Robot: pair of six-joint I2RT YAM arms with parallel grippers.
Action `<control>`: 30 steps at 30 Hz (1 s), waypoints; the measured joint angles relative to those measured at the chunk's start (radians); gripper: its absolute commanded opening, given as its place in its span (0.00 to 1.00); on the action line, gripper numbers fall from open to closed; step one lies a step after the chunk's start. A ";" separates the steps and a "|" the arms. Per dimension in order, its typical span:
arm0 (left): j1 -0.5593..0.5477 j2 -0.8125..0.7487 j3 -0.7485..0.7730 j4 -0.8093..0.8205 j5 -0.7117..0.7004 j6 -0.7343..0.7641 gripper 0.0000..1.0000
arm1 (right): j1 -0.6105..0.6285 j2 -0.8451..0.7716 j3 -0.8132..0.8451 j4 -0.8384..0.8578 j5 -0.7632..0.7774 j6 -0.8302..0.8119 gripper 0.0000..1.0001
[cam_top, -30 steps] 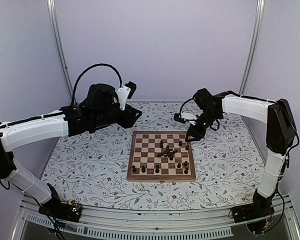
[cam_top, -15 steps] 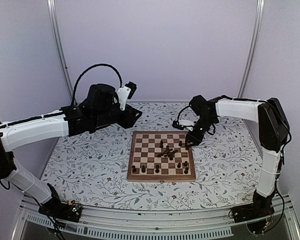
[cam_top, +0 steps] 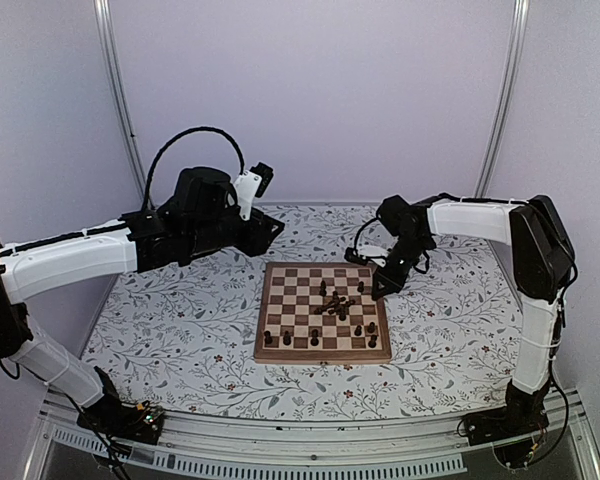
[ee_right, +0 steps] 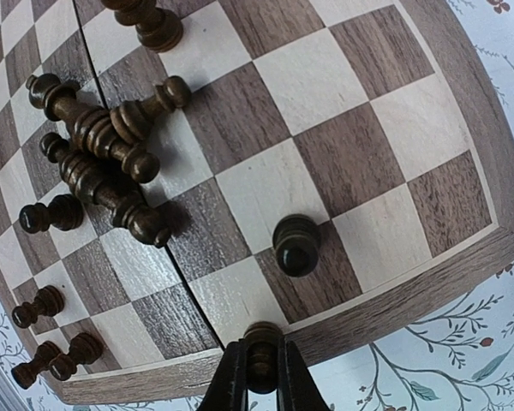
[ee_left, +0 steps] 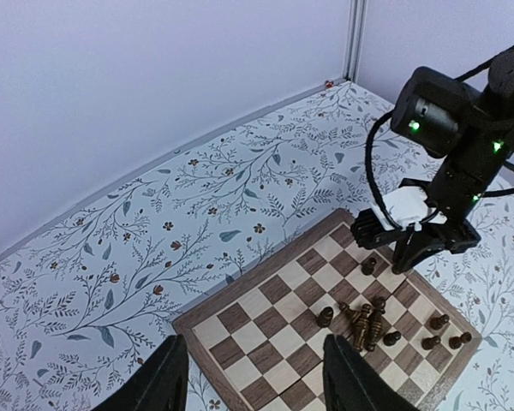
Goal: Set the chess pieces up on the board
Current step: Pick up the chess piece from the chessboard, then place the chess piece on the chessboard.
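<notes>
At the board's (ee_right: 484, 250) right border, one dark chess piece (ee_right: 262, 336) sits right between the fingers of the right claw (ee_right: 259, 358) — the claw is clamped tight on it. Just beside it another piece (ee_right: 296, 246) stands upright on a dark square, and several toppled chessmen (ee_right: 103, 163) lie heaped mid-board. The left claw (ee_left: 254, 342) hangs above the bench (ee_left: 154, 223) — jaws apart, holding nothing.

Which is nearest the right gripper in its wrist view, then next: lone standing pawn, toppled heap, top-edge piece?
1. The lone standing pawn, just above the right gripper and its held piece, slightly right.
2. The toppled heap, up and left.
3. The top-edge piece, far upper left.
</notes>
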 measured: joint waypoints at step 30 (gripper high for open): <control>0.000 0.000 0.001 -0.001 -0.001 0.004 0.55 | 0.300 -0.015 0.026 -0.081 -0.010 -0.084 0.07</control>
